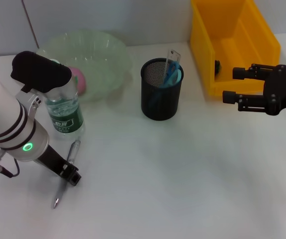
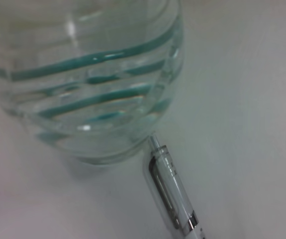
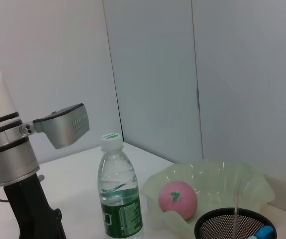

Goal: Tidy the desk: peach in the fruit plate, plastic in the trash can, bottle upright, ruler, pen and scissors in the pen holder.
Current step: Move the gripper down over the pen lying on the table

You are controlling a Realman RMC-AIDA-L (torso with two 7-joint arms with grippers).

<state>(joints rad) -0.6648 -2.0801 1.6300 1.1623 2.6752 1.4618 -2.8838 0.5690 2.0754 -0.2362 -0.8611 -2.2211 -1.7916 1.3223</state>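
Note:
The clear water bottle [image 1: 65,113] stands upright beside the green fruit plate [image 1: 105,47], which holds the pink peach [image 1: 79,80]. A clear pen [image 1: 66,169] lies on the table in front of the bottle, its end close to the bottle base [image 2: 83,74] in the left wrist view, where the pen [image 2: 171,196] fills the lower part. My left gripper [image 1: 69,174] is down at the pen's middle. The black mesh pen holder [image 1: 161,90] contains the ruler [image 1: 171,60] and blue scissors [image 1: 170,77]. My right gripper [image 1: 232,85] hovers open and empty beside the yellow trash can [image 1: 232,42]. The plastic is out of view.
The trash can stands at the back right, close behind my right gripper. In the right wrist view the bottle [image 3: 118,194], peach [image 3: 177,199], plate [image 3: 217,174] and pen holder [image 3: 232,226] stand in a row, with the left arm [image 3: 13,164] beyond them.

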